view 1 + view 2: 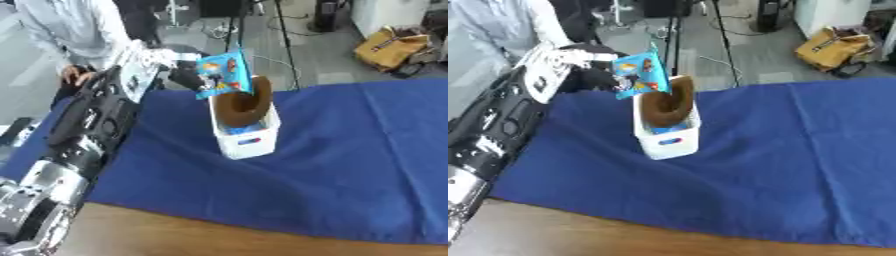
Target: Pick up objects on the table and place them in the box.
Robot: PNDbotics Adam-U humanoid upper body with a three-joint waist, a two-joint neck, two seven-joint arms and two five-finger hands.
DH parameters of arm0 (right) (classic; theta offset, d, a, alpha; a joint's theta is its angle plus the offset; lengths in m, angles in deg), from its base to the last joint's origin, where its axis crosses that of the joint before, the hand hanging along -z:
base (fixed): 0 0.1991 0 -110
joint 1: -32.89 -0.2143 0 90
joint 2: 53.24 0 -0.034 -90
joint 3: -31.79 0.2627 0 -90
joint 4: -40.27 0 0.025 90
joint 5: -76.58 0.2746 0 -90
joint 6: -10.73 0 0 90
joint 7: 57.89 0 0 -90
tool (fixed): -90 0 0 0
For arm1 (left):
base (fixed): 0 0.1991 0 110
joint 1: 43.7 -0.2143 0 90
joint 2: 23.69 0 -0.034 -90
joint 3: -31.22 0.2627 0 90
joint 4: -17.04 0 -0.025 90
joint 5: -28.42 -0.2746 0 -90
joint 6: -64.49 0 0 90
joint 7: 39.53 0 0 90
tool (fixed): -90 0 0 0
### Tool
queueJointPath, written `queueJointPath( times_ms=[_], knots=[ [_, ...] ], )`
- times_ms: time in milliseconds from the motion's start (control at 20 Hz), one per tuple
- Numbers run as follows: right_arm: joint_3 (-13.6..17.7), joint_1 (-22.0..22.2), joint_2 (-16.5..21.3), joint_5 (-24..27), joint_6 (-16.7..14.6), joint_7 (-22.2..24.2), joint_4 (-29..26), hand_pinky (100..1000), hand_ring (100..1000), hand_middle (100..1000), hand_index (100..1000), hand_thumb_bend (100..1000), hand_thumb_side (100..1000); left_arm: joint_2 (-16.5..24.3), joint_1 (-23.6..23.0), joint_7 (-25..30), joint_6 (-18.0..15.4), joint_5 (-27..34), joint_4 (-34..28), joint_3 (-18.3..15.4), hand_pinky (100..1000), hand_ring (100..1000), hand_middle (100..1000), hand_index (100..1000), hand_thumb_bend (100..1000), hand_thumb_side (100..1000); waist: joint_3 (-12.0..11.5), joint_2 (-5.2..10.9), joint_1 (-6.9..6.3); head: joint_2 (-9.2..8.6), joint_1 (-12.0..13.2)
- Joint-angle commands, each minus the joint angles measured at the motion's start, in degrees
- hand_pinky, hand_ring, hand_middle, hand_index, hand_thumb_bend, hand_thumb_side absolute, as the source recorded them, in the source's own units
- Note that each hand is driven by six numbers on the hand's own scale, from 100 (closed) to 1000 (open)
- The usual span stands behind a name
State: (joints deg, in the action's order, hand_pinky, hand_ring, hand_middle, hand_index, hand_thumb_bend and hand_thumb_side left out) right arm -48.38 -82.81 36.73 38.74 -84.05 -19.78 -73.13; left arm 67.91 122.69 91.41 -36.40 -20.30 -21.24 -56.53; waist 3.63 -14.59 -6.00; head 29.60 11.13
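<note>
Left eye view: left hand [179, 70] grips blue packet [223, 73] above white box [248, 136] holding brown ring [244, 106].

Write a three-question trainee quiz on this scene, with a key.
1. True or false: the left hand holds the blue packet above the white box.
2. What already stands in the box? A) a brown curved object B) a green bottle C) nothing
3. Fill in: the blue cloth covers the ____.

Key: 1 true; 2 A, the brown curved object; 3 table.
</note>
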Motion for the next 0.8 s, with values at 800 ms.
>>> queueJointPath(
  times_ms=[800],
  knots=[
    [-0.23,-0.95,0.76,-0.14,0.02,-0.07,-1.19,838,746,609,614,100,854,-2.65,2.57,-2.50,0.61,-4.76,0.91,-0.34,993,623,600,1000,100,571,1.26,0.87,0.23,-0.37,0.86]
  ],
)
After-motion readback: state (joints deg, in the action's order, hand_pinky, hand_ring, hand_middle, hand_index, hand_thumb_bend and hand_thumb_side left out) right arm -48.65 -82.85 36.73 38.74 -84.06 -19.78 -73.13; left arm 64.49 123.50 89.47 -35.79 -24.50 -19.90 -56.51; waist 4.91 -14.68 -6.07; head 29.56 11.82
